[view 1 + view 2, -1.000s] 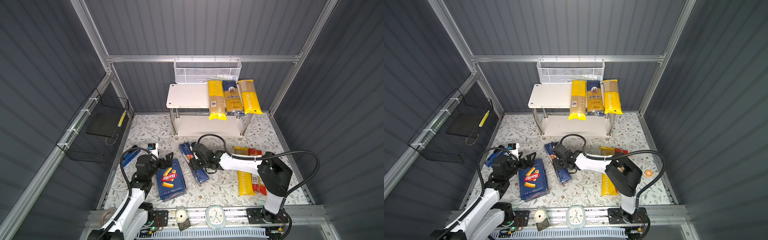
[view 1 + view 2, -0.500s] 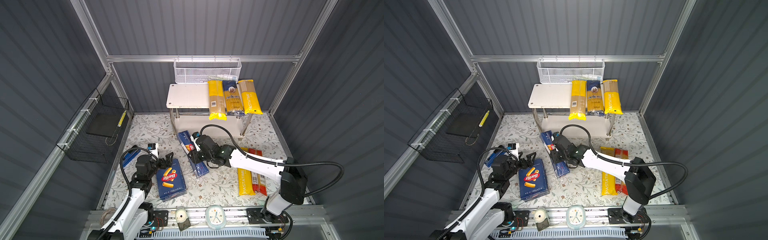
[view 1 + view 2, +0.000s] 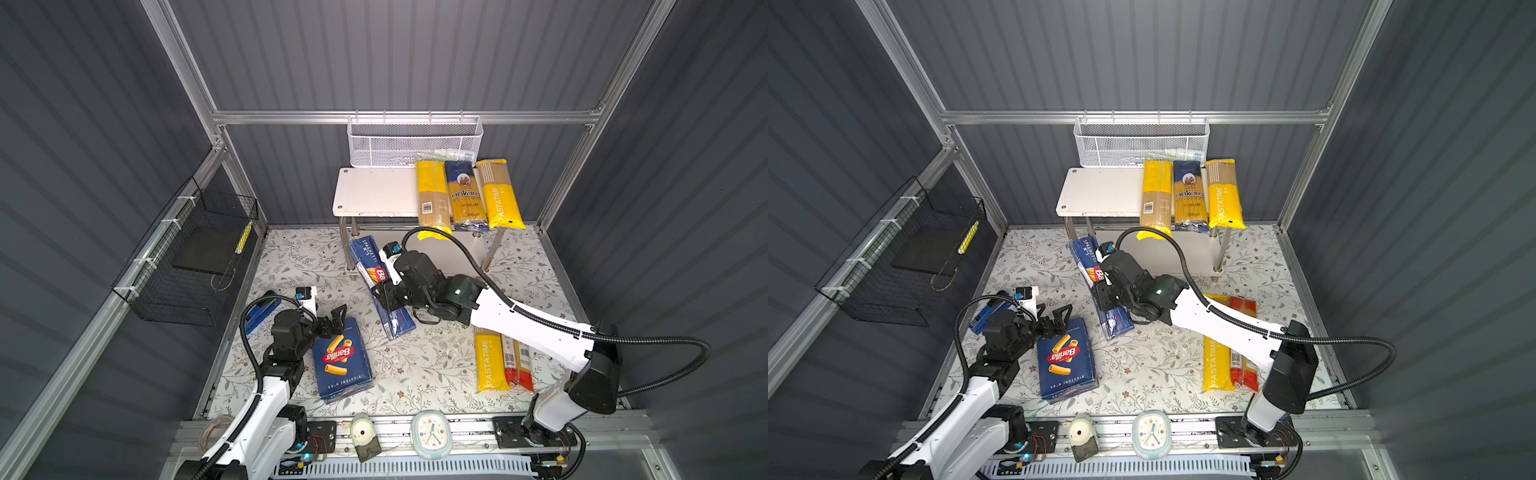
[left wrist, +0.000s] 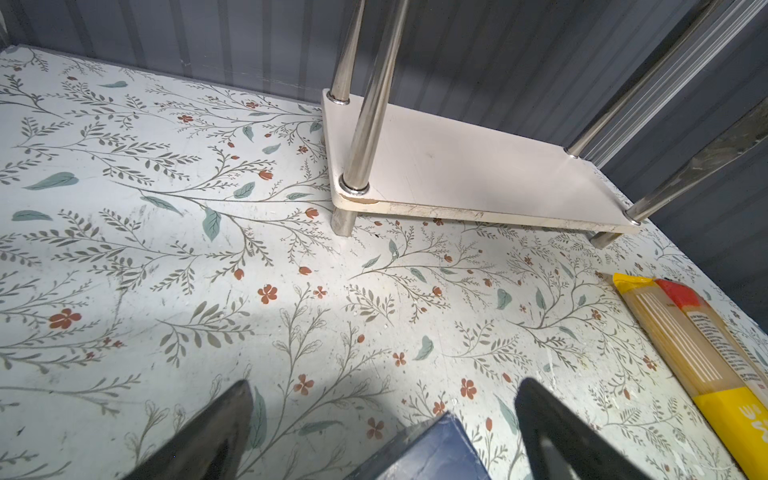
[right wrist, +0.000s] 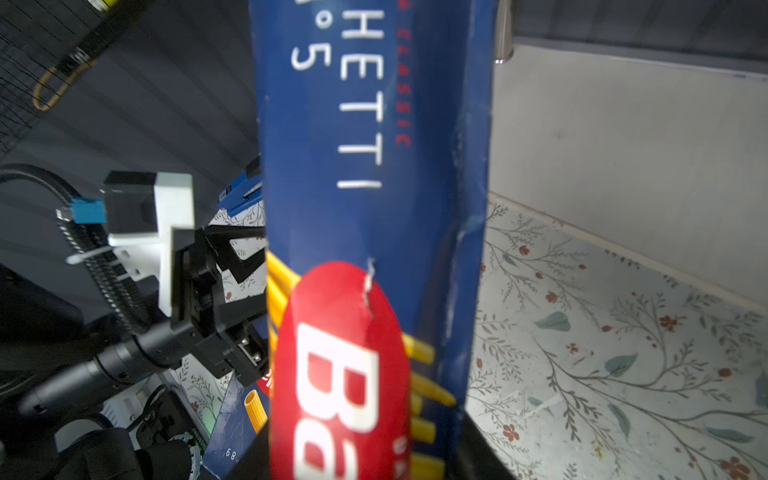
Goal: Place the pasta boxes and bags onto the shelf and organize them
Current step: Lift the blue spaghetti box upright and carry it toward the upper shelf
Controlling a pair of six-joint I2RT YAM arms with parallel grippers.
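Observation:
My right gripper (image 3: 388,291) (image 5: 368,457) is shut on the long dark blue Barilla spaghetti box (image 3: 374,274) (image 3: 1096,270) (image 5: 365,208), held slanted just in front of the shelf (image 3: 374,191) (image 3: 1100,191) (image 4: 457,166). On the shelf's top board lie a plain yellow bag (image 3: 432,195), a dark blue ankara bag (image 3: 465,195) and a yellow PASTATIME bag (image 3: 500,195). On the floor at right, another PASTATIME bag (image 3: 490,361) (image 4: 685,340) lies beside a red bag (image 3: 517,361). My left gripper (image 3: 332,320) (image 4: 384,390) is open over the far edge of the wide rigatoni box (image 3: 343,361) (image 4: 432,449).
A white mesh basket (image 3: 415,141) hangs on the back wall above the shelf. A black wire basket (image 3: 187,266) hangs on the left wall. A small blue item (image 3: 259,311) lies by the left wall. A clock (image 3: 431,432) and a timer (image 3: 363,434) sit on the front rail.
My right arm has stretched out and carried the spaghetti box back toward the shelf, raising it off the floor. The left arm and the rigatoni box have not moved.

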